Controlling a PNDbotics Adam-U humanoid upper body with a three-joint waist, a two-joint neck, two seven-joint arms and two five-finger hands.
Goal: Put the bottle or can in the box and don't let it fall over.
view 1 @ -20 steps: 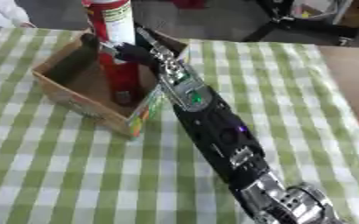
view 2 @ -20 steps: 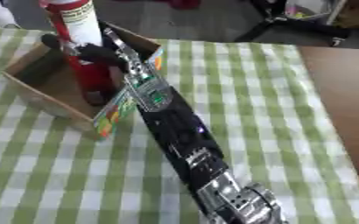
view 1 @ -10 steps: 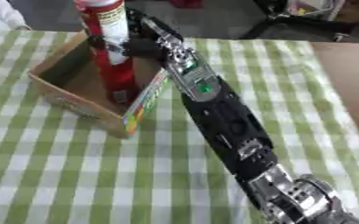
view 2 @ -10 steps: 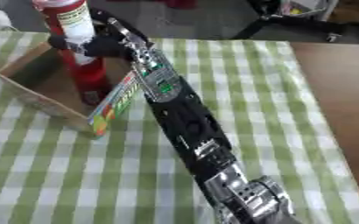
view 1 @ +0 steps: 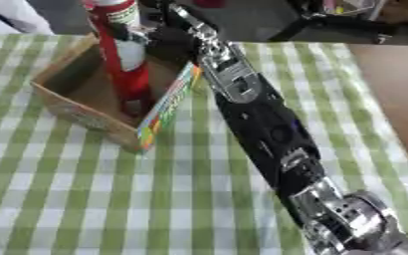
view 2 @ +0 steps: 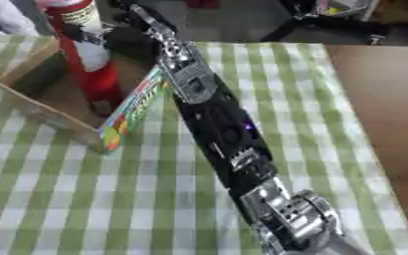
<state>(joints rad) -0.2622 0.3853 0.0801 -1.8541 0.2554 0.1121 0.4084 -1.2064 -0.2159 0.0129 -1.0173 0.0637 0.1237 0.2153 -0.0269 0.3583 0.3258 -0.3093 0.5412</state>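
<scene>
Red bottle (view 1: pixel 127 64) standing upright inside the open cardboard box (view 1: pixel 84 112), base down on the box floor near the right wall, neck and white-labelled upper part rising well above the rim and cut off by the top edge of both views. Box sitting toward the far left of the desk (view 1: pixel 155 199), on a green-and-white checked cloth, one flap with colourful print standing up along its right side. Bare brown wood showing along the right edge beyond the cloth.

Right hand (view 1: pixel 168 37) reaching in along a long black arm with silver joints, stretched from the lower right corner up across the cloth to the box's far right corner. Dark fingers (view 2: pixel 125 42) just beside the bottle's upper body, at about label height, above the box rim. Whether curled round the bottle, merely touching it, or slightly apart: cannot tell, the dark hand blurring into the dark background behind it. Something dark across the bottle at the label in the right eye view, possibly a finger or thumb, not clear enough to say.

Left hand nowhere in either view.

Bottle vertical, no visible lean, red lower body partly hidden by the near wall of the box. A pale shape at the top left corner beyond the desk, too indistinct to name.
</scene>
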